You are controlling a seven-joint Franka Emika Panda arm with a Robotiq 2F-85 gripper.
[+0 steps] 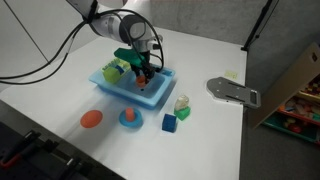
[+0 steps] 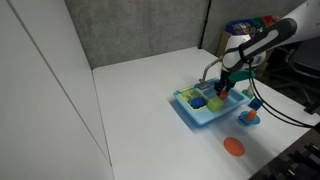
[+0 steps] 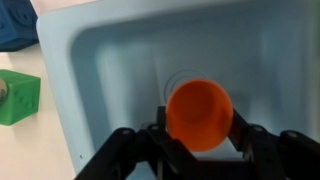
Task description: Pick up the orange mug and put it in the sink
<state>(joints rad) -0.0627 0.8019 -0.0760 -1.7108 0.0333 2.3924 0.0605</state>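
The orange mug [image 3: 199,114] sits between my gripper's [image 3: 200,140] black fingers, which press on both its sides. It hangs over the light blue toy sink [image 3: 100,60], above the drain ring. In both exterior views the gripper [image 1: 143,76] [image 2: 222,88] is low over the sink [image 1: 118,89] [image 2: 188,111], and the mug shows only as a small orange spot [image 1: 145,79].
A green block [image 3: 18,96] and a blue object [image 3: 17,25] lie beside the sink. On the white table stand an orange disc [image 1: 91,119], a blue plate with an orange piece [image 1: 129,117], blue and green blocks [image 1: 170,123], and a grey metal tool [image 1: 232,91].
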